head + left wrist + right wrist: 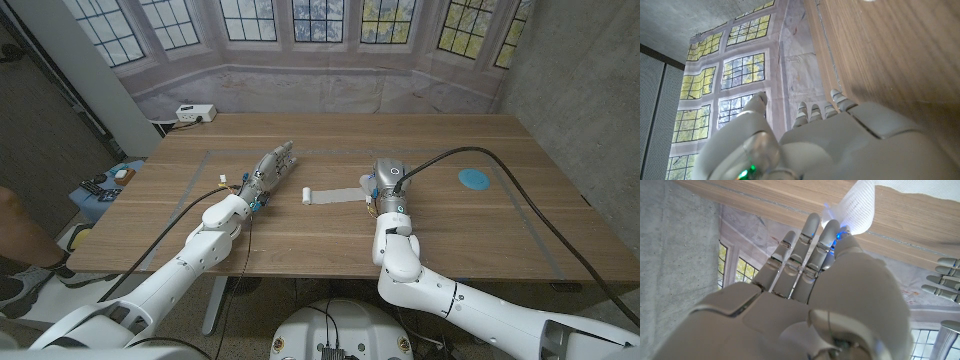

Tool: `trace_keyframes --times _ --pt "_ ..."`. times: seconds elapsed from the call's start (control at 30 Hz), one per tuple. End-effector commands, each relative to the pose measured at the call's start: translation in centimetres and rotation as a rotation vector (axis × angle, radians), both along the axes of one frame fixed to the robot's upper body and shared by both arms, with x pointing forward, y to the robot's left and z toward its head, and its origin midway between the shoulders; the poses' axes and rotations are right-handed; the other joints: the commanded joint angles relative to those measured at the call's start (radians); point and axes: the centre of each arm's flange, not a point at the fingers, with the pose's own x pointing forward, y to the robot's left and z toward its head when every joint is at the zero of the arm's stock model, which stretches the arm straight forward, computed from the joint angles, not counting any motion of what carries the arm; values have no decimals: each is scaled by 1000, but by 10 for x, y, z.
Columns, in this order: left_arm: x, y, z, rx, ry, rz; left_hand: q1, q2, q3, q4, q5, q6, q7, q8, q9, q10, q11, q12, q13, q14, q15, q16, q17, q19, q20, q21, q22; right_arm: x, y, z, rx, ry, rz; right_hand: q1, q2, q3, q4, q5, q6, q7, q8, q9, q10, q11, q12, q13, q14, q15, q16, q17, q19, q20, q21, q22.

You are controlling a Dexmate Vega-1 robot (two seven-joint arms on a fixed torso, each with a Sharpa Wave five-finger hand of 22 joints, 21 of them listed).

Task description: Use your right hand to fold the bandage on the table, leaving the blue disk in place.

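On the table (330, 215), beside the blue disk (474, 179):
Bandage (330, 196): laid out left of disk, one end lifted.
Right hand (385, 180): bandage end pinched.
Left hand (272, 166): held nothing, fingers extended.
Progress: fold judged just begun.

– What colours am I getting on my feed?
– A white woven gauze bandage strip (330, 195) on my brown wood-grain table (480, 235), a flat blue round disk (474, 179), and my two pale grey hands.
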Motion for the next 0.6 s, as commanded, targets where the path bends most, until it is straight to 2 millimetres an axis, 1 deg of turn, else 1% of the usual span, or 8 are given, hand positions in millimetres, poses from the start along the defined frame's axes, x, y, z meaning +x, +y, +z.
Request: trace_keyframes --times 0.03,0.37,0.6 --pt "0 0 -4 -7 4 0 0 5 2 -8 4 6 -5 0 4 -2 7 -3 4 3 2 -2 3 0 1 -2 3 -3 7 5 -3 87 15 11 2 -2 -4 3 6 6 7 3 9 -1 -1 2 13 -71 -6 4 2 -69 2 3" --pt "1 -1 -8 -15 8 -2 0 5 3 -8 4 7 -4 1 4 -2 7 -3 4 2 3 -2 3 0 0 -2 3 -7 14 10 2 124 45 15 1 -2 -5 0 10 10 8 3 13 1 0 4 19 -71 -9 7 3 -65 1 3" --pt "1 -1 -11 -21 12 0 0 6 4 -8 4 7 -5 1 4 -2 7 -3 4 2 2 -2 3 0 0 -2 3 -6 19 14 2 148 51 17 1 -2 -6 -2 10 11 8 3 14 2 2 8 23 -71 -11 9 4 -63 1 3"
